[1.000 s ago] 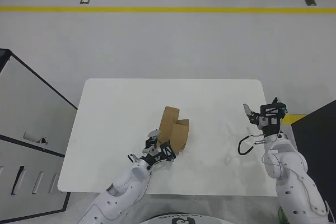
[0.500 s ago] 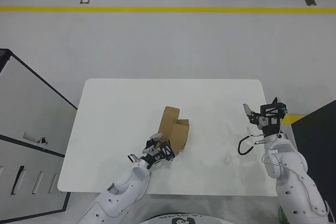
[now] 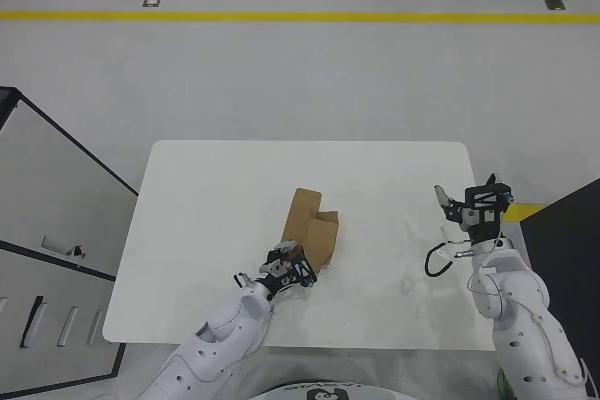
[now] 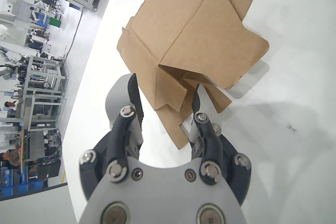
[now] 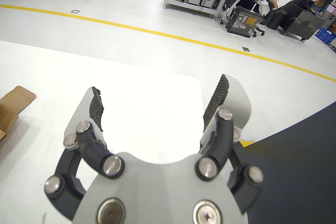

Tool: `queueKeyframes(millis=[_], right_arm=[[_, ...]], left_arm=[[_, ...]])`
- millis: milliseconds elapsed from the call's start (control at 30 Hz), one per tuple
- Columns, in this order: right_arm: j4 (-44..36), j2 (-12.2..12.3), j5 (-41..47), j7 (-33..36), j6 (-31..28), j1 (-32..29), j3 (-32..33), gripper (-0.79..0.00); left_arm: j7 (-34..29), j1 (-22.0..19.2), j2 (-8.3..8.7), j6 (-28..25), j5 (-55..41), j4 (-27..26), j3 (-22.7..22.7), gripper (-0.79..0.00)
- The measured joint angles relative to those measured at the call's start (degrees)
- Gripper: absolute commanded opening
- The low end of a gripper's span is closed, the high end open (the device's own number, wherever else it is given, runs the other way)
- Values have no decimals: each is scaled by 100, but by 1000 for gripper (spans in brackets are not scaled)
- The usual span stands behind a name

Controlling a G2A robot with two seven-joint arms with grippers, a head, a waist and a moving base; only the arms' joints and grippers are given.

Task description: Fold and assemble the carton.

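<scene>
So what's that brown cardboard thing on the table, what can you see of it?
The carton is plain brown cardboard, half assembled: creased panels form a boxy body that lies on the white table, near its middle. One end gapes open toward the left gripper, with loose flaps splayed out onto the tabletop. The gripper's open fingers stand on either side of those near flaps; whether they touch the cardboard I cannot tell.
</scene>
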Motion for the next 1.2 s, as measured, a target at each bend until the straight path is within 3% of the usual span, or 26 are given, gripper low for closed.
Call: queueKeyframes(millis=[367, 667, 967, 1033, 1133, 1200], right_arm=[[0, 0, 0, 0, 0, 0, 0, 0], [0, 0, 0, 0, 0, 0, 0, 0], [0, 0, 0, 0, 0, 0, 0, 0], [0, 0, 0, 0, 0, 0, 0, 0], [0, 0, 0, 0, 0, 0, 0, 0], [0, 0, 0, 0, 0, 0, 0, 0]], left_arm=[[-123, -101, -69, 144, -88, 103, 81, -425], [-315, -117, -127, 309, -317, 192, 74, -419], [-342, -146, -187, 490, -445, 266, 118, -489], [-339, -145, -199, 561, -436, 271, 127, -533], [-354, -140, -213, 648, -421, 261, 132, -785], [-366, -135, -220, 703, -420, 252, 122, -785]])
